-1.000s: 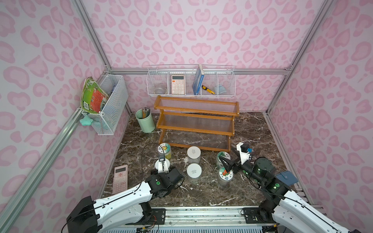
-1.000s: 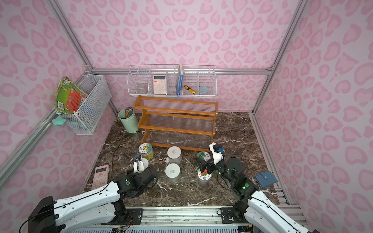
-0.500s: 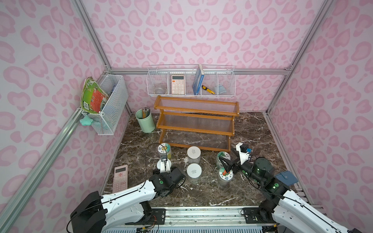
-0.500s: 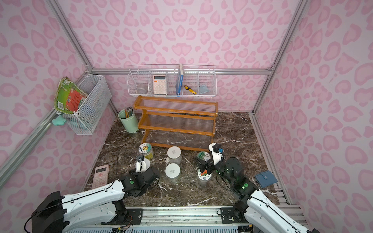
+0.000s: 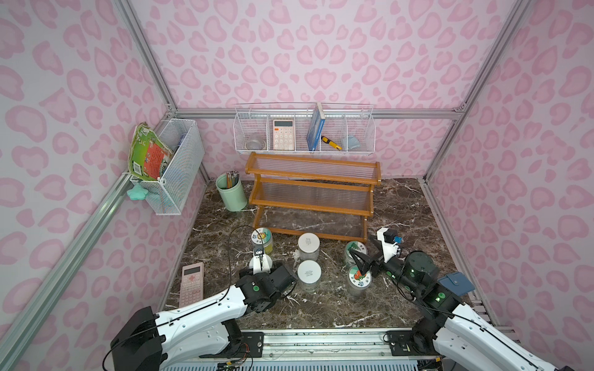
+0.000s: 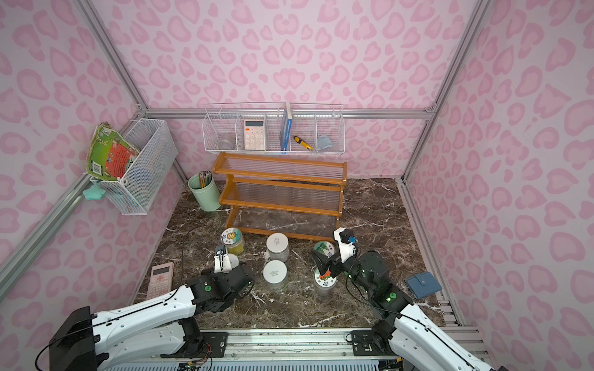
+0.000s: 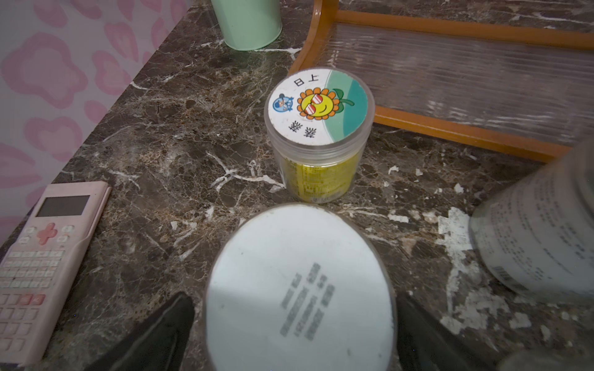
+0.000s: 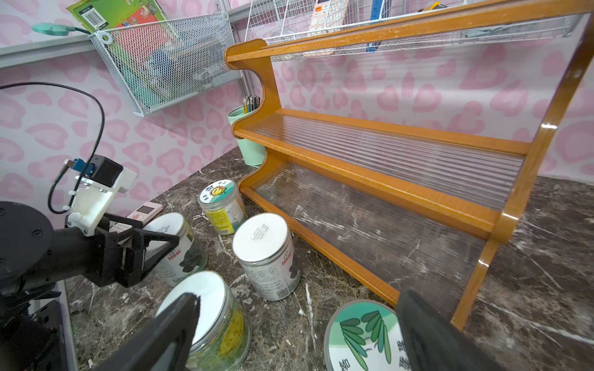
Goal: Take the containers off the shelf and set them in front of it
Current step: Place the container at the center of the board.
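Keeps the right gripper (image 5: 366, 257) spread wide, empty, above the orange-pictured jar (image 5: 358, 282). Straddles the near-left white-lidded jar (image 7: 289, 257) with the left gripper (image 7: 295, 302) after only a slight shift of that arm; it is slack, not pinching. Leaves the shelf (image 5: 311, 192) bare, all six jars on the marble tabletop (image 5: 321, 308) in front: task seemingly done.

We read "日上" in black on the sunflower-lid jar (image 7: 318, 106), which stands just in front of the shelf (image 8: 369, 178). The two characters lower on that lid are not clear to us. The red word "Ideal" is on the side label of a white-lidded jar (image 8: 268, 257) close before the shelf. It also appears on the farther white-lidded jar (image 8: 184, 253).
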Controlling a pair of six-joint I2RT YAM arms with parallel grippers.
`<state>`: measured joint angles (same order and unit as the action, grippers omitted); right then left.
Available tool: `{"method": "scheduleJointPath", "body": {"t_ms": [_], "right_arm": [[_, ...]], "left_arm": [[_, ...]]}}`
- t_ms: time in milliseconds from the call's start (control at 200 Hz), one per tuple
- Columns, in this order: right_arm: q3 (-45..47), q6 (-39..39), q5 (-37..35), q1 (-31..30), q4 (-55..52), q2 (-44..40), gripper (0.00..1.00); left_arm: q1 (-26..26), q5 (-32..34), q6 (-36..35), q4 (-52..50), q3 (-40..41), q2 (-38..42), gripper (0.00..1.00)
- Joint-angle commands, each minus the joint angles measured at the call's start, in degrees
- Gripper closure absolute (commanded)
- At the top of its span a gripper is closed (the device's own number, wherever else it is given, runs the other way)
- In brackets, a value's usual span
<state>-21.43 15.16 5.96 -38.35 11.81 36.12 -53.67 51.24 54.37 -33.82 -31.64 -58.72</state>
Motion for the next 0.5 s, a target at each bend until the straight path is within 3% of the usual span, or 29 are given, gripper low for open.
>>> {"method": "scheduleJointPath", "body": {"t_ms": [0,215,356,496], "right_arm": [[-0.9,-0.1,-1.7,0.2,0.3,-0.3,0.01],[-2.6,1.2,-2.1,5.1,-0.2,0.9,0.01],[-5.6,2.5,0.2,12.7,-1.0,4.6,0.01],[-7.2,2.7,0.8,19.3,0.8,6.6,0.01]], "left_arm": [[-1.3,3.7,2.2,-7.0,-3.0,0.8,0.01],[-3.6,8.8,-2.6,-12.5,-10.9,2.3,0.01],[-2.4,10.9,-18.1,-4.6,-14.1,5.1,0.01],[5.7,3.8,-32.3,5.0,-14.9,10.1,0.01]]}}
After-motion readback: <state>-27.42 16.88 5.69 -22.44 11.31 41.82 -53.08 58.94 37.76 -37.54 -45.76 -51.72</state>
